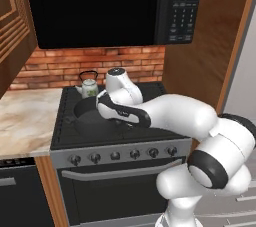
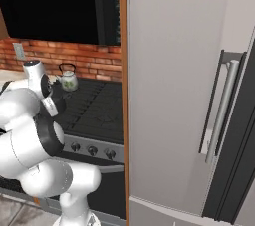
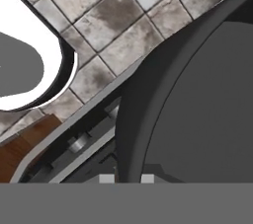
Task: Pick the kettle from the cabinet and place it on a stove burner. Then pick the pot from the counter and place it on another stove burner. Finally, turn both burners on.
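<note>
The small whitish kettle (image 1: 89, 86) (image 2: 68, 79) stands upright on the back-left burner of the black cooktop (image 1: 150, 91). The wide dark pot (image 1: 86, 114) (image 3: 197, 94) sits over the front-left burner, partly hidden by my arm. In the hand view my gripper (image 3: 126, 178) is shut on the pot's rim, one fingertip on each side of the wall. I cannot tell whether the pot rests on the grate or hangs just above it. The beige counter (image 1: 25, 116) lies left of the stove, with the wooden cabinet (image 1: 12, 21) above it.
A black microwave (image 1: 100, 6) hangs low over the stove. Several steel knobs (image 1: 115, 155) line the stove front. A tall wood panel (image 1: 200, 46) and a grey fridge (image 2: 189, 95) close off the right side. A brick wall (image 1: 60, 66) stands behind the burners.
</note>
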